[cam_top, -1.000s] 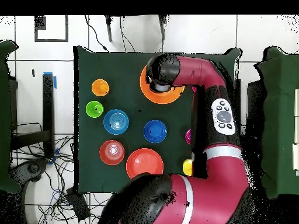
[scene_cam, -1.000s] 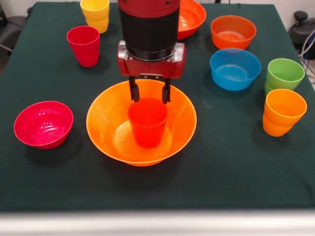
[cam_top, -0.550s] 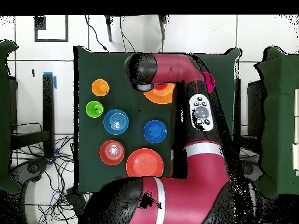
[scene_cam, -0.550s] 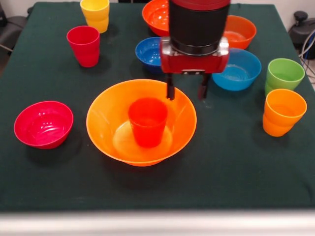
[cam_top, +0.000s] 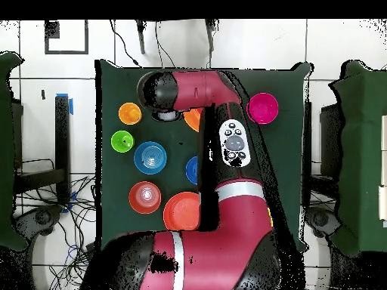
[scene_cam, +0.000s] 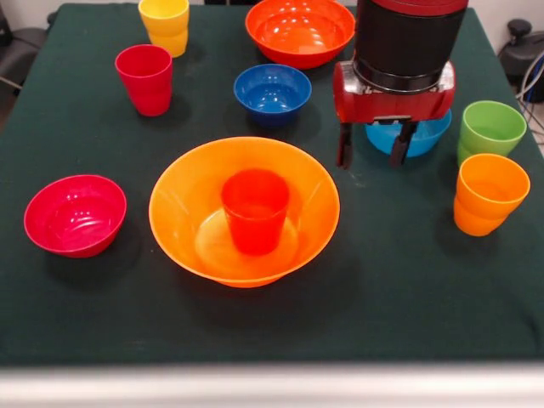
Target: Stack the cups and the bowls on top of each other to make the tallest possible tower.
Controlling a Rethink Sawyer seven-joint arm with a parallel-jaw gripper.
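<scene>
Scanning the worktop [scene_cam: 399, 280] left to right in the front view: magenta bowl [scene_cam: 75, 214] near the left edge, empty, upright. Crimson cup [scene_cam: 145, 79] and yellow cup [scene_cam: 165, 25] toward the far left corner, well apart from the bowl, both upright. Large orange bowl [scene_cam: 192, 204] sits mid-table near the front edge with the red-orange cup [scene_cam: 255, 210] standing upright inside it, on the bowl's floor; that is the whole tower so far, nothing on top of the cup. Dark blue bowl [scene_cam: 273, 91] beyond it, and the large red-orange bowl [scene_cam: 300, 31] at the far edge. Gripper [scene_cam: 372, 147] hangs right of the orange bowl, clear of its rim, jaws spread and holding nothing, fingertips above bare cloth just in front of the light blue bowl [scene_cam: 429, 133], which the wrist mostly hides. Green cup [scene_cam: 490, 129] and orange cup [scene_cam: 488, 193] stand upright just beside each other at the right edge. Overhead view: arm covers most of the table's middle; orange-red bowl [cam_top: 144, 197] shows near the large red-orange one, light blue bowl next to it, magenta bowl on the opposite side.
</scene>
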